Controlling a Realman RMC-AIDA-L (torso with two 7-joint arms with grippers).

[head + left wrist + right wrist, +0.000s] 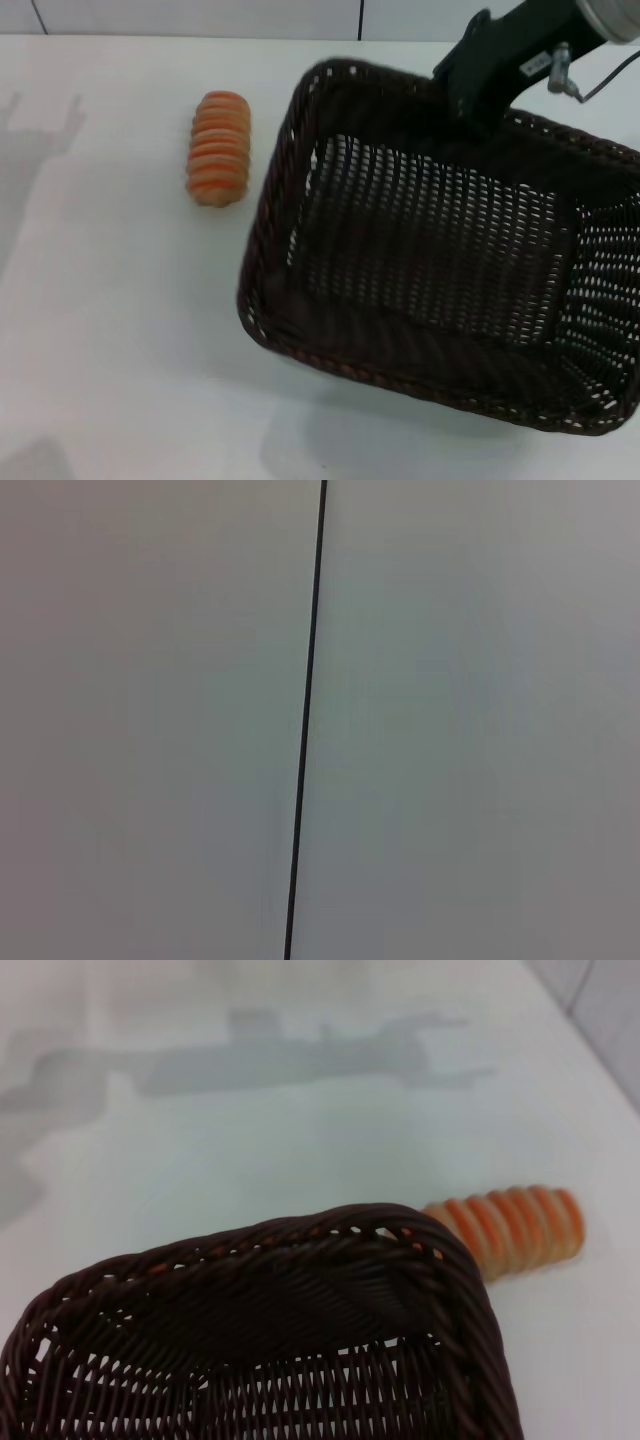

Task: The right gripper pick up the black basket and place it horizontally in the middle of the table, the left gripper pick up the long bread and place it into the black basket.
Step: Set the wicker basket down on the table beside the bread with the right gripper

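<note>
The black basket (pixel 440 270) is tilted, its open mouth facing up and toward the near edge of the surface (pixel 110 340), with a shadow under its near side suggesting that it is lifted clear there. It fills the right half of the surface, one braided corner reaching toward the middle. At its far rim the right tool (pixel 478 100) comes down from the far right corner on a black wrist; it meets the rim there and is clamped on it. In the right wrist view the same rim corner (pixel 300 1260) fills the foreground, seen from above.

The long bread (pixel 218 148) lies on the surface to the left of the basket, near its far left corner but not touching, its long axis running from the far edge toward the near edge. The right wrist view shows the loaf (pixel 510 1228) partly hidden behind the basket's rim.

The left tool appears in no view; its wrist camera shows only a plain pale panel with a thin dark seam (pixel 305 730).
</note>
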